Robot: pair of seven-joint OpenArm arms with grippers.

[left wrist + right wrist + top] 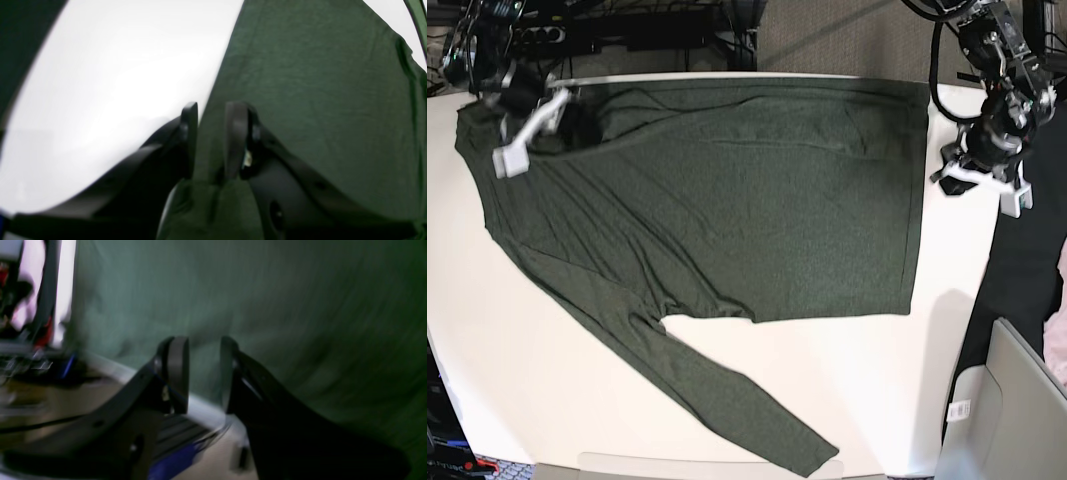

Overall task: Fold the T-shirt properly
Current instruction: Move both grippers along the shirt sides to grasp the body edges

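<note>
Base view showed the T-shirt [747,200] spread across the white table [487,340], its hem edge toward the left gripper [980,178] and 1 long sleeve [697,395] trailing out from the shirt body toward the table's near edge. The right gripper [527,135] sat at the shirt's shoulder end, on the far side of the shirt from the hem. In the left wrist view, the left gripper's jaws stood part-spread with olive cloth lying below them, so it was judged to be empty, hovering over the shirt. In the right wrist view, the right gripper [203,373] also stood part-spread against a blurred wall of green fabric; whether cloth was truly caught there could not be told. Risks noted: 1, thin knit could slip from a loose pinch at the hem if the left gripper took one there and the arms then pulled apart; 2, an uncertain hold at the shoulder end would let that side drop, giving a skewed fold; 3, the free sleeve, lying well out from the body, could drag and bunch under the shirt.
</note>
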